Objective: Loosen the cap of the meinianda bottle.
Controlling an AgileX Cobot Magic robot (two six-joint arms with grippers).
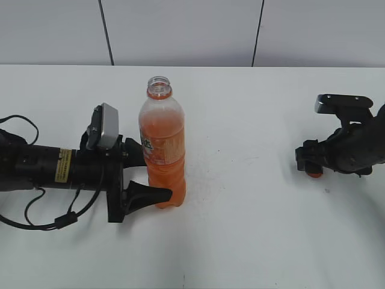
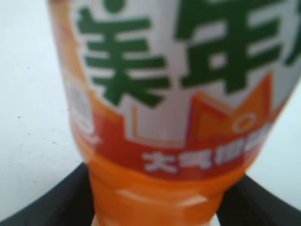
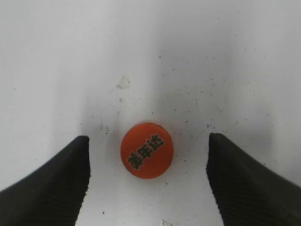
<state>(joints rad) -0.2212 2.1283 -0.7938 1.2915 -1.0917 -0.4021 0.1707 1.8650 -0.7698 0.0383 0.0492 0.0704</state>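
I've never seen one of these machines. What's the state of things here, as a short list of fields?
bottle: meinianda bottle upright on the white table, mouth open, no cap on
cap: orange cap lying flat on the table, apart from the bottle
left gripper: fingers either side of the bottle's lower body; grip cannot be judged
right gripper: open, fingers clear of the cap on both sides
task progress: cap already off

I read this as a robot lab or test bench: a bare white matte tabletop (image 1: 252, 241) with faint dark specks, a plain pale grey panelled wall (image 1: 180, 30) with dark vertical seams behind it, and my two black robot arms trailing loose black cables (image 1: 36, 224). No household furnishings visible.
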